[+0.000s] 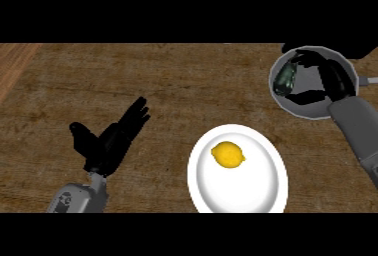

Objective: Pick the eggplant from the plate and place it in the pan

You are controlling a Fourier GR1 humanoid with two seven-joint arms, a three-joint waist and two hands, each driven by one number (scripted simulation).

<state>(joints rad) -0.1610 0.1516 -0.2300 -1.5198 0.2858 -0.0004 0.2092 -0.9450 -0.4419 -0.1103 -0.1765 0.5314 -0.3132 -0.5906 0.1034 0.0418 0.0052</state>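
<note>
Wooden counter: eggplant (pixel 284 78) already inside the pan (pixel 303 111), right hand (pixel 332 82) over it.
It lies just left of that hand's palm, and I cannot tell whether the hand grips it. At most, letting go and pulling clear seem left. Its long axis runs nearly away-to-near, alongside the hand; stem end unclear. The left hand (pixel 111 142) rests open and empty, well apart.
</note>
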